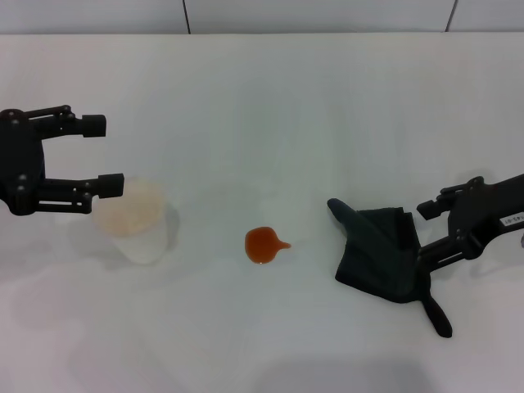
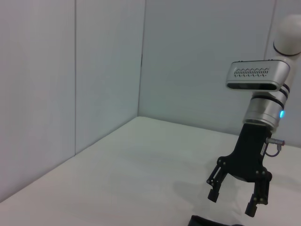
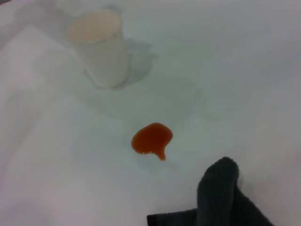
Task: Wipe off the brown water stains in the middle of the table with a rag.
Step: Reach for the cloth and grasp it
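Head view: right end effector (image 1: 426, 230) enters from the right frame edge, arm cut off; its fingers are spread apart and sit at the right edge of the rag (image 1: 381, 252), one above it and one against its lower right side, no closed grip visible. A small white label on the right arm carries writing too small to read. Rag lies crumpled on the white desk (image 1: 262, 106), right of centre, a narrow tail trailing toward the near edge; the right wrist view shows only a raised fold of it, rest cut off by the frame. Brown water stain (image 1: 264, 245): one orange-brown blot with a short pointed tail, at desk centre, between rag and cup, apart from both. White cup (image 1: 135, 223) stands upright left of the stain, inside faintly tan; contents hard to make out. Left end effector (image 1: 106, 155) hovers at the left side, just above and behind the cup, fingers wide open and empty, arm cut off by the frame edge. Left wrist view shows the right end effector from afar, fingers parted above the rag's edge, own fingers out of frame
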Controlling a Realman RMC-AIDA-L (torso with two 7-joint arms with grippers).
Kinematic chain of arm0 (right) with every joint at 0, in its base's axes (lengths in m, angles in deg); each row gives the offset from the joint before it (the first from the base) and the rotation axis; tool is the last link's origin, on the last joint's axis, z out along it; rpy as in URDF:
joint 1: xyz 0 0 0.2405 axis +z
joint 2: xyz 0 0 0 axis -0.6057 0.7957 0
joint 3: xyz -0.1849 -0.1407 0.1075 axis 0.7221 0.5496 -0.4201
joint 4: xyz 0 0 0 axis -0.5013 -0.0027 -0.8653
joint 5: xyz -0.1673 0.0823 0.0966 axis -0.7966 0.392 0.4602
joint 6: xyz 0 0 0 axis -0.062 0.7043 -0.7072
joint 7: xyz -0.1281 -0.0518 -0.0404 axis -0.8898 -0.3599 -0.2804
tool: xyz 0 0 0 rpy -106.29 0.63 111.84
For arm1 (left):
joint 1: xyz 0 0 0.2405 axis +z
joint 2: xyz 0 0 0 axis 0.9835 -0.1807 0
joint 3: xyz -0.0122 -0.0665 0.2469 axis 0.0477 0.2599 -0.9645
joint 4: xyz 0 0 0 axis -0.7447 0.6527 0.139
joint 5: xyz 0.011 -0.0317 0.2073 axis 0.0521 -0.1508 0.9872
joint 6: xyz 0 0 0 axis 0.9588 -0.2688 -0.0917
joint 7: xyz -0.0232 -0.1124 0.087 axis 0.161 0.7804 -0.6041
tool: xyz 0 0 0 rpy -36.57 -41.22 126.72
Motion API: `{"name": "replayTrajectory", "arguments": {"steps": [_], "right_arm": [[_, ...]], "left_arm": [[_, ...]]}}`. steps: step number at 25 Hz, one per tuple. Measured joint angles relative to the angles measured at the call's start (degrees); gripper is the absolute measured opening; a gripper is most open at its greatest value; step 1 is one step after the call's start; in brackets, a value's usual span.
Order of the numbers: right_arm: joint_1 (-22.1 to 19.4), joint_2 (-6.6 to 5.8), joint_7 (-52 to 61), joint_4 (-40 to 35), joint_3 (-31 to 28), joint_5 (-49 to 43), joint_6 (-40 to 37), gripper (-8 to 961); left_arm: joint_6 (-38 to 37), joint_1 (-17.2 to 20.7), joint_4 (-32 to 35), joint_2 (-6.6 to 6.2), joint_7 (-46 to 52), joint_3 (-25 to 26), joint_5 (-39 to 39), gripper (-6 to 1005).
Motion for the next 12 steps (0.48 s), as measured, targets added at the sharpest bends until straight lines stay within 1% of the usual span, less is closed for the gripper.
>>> {"name": "replayTrajectory", "arguments": {"steps": [7, 12], "right_arm": [[0.1, 0.08, 2.0, 0.0, 3.0, -0.5, 2.2, 868], [1.2, 0.09, 3.7, -0.1, 4.3, -2.5, 4.6, 868]], "left_arm": [[-0.1, -0.2, 0.1, 0.11, -1.2, 0.0, 0.3, 892], [0.0, -0.4, 0.1, 0.14, -1.3, 0.0, 0.4, 892]]}}
